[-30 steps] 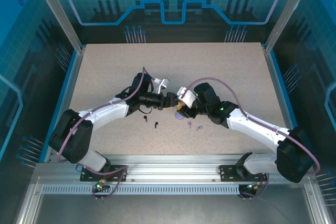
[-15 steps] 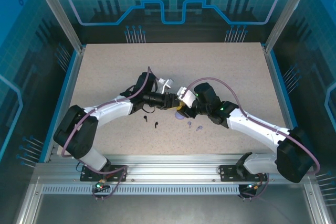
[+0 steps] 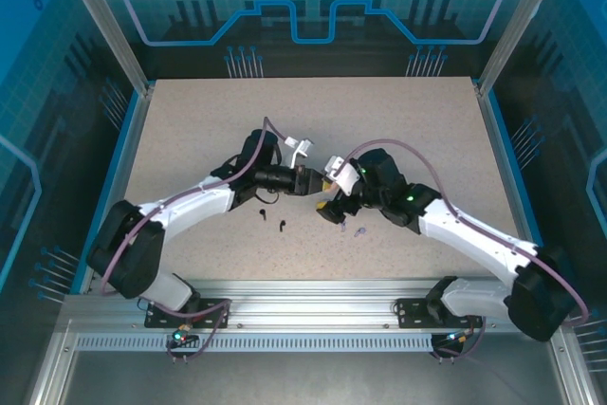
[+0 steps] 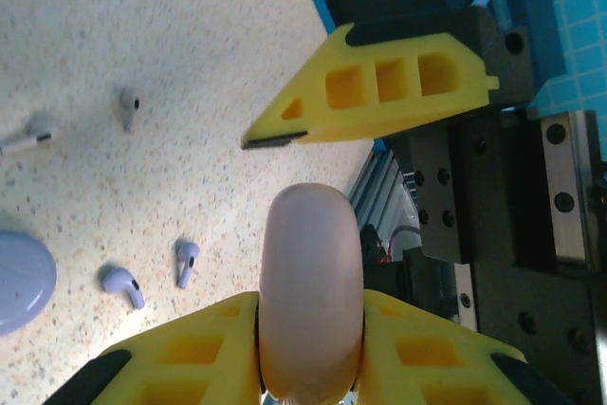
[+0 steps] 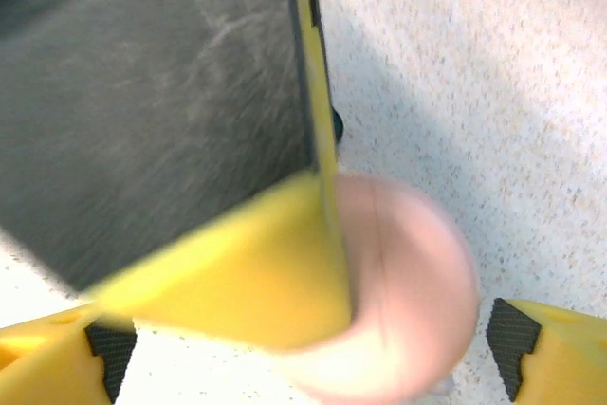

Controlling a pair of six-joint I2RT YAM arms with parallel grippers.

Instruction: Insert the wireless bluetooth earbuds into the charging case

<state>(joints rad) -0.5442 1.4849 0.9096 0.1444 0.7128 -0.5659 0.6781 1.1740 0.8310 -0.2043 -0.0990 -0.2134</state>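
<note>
A pale pink round charging case stands on edge between the yellow fingers of my left gripper, which is shut on it above the table. In the right wrist view the same case lies between the wide-apart fingers of my right gripper, which is open, with a left finger across it. Two lilac earbuds and two pale earbuds lie loose on the table. Two black earbuds lie near my left gripper.
A lilac round case sits at the left edge of the left wrist view, beside the lilac earbuds. My right gripper hovers over that spot in the top view. The speckled tabletop has blue side rails.
My left gripper has closed on the pink case. My right gripper has opened and let go of it, shifting slightly right and nearer.
</note>
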